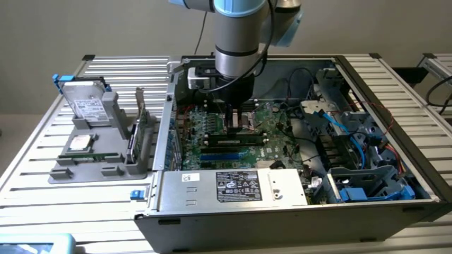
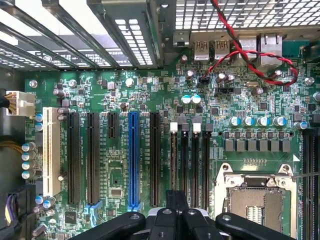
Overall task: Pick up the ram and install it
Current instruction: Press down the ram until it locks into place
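The ram (image 1: 92,157), a narrow green stick, lies flat at the front of a grey holder (image 1: 99,172) on the exterior view's left, outside the computer case. My gripper (image 1: 238,120) hangs inside the open case over the motherboard (image 1: 211,132), far from the ram. In the wrist view the gripper (image 2: 177,205) is shut, its black fingertips (image 2: 163,220) together with nothing visible between them. It hovers just above several long black memory slots (image 2: 189,160) beside the processor socket (image 2: 255,200). A dark long strip (image 1: 233,140) sits along the slots near the gripper; I cannot tell whether it is a module.
The grey holder also carries an upright silver hard drive (image 1: 88,103) and a taller green expansion card (image 1: 141,119). Inside the case are a power supply (image 1: 233,185), blue drive cages and cables (image 1: 353,132), and red and black wires (image 2: 240,55). The case walls (image 1: 169,106) ring the board.
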